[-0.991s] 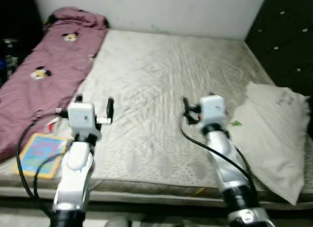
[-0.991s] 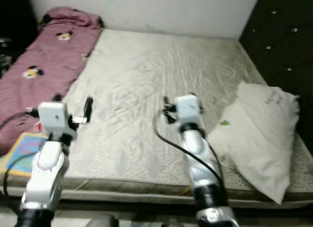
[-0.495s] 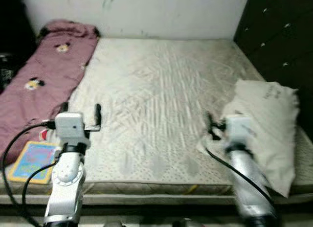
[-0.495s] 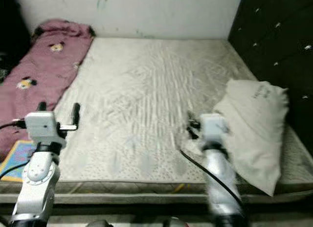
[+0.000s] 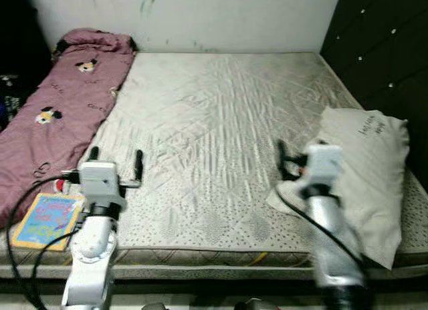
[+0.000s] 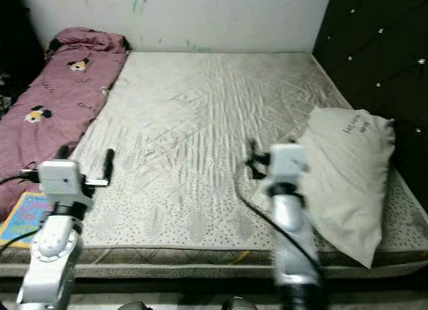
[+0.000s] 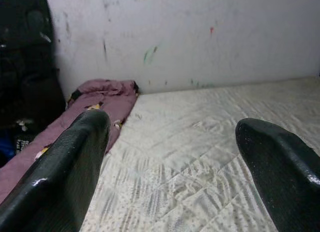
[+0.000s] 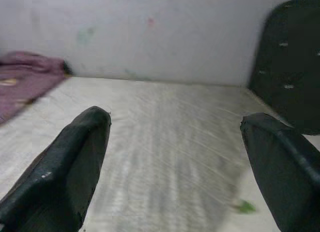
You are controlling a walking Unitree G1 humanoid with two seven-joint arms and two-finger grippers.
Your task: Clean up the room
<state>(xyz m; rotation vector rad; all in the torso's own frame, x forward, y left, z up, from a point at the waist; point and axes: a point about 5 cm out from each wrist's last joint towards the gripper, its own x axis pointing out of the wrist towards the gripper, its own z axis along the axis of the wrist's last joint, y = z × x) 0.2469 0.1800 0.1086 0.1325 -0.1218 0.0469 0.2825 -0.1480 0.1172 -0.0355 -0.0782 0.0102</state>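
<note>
Both pincers, left [image 5: 115, 160] and right [image 8: 175, 157], apart over mattress [image 5: 221, 123]; pillow [image 5: 364, 170] writing illegible.

Pale grey pillow [image 5: 364, 166] lies flat on the mattress's [image 5: 214, 123] right edge; a rumpled maroon cartoon-print blanket [image 5: 57, 106] stretches along its left edge.

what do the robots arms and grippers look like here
Both arms are silver metal tubes with black joints and loose black cables. Each ends in a pale boxy wrist block carrying two long black fingers: left gripper, right gripper. Up close the fingers look glossy and rounded.
</note>
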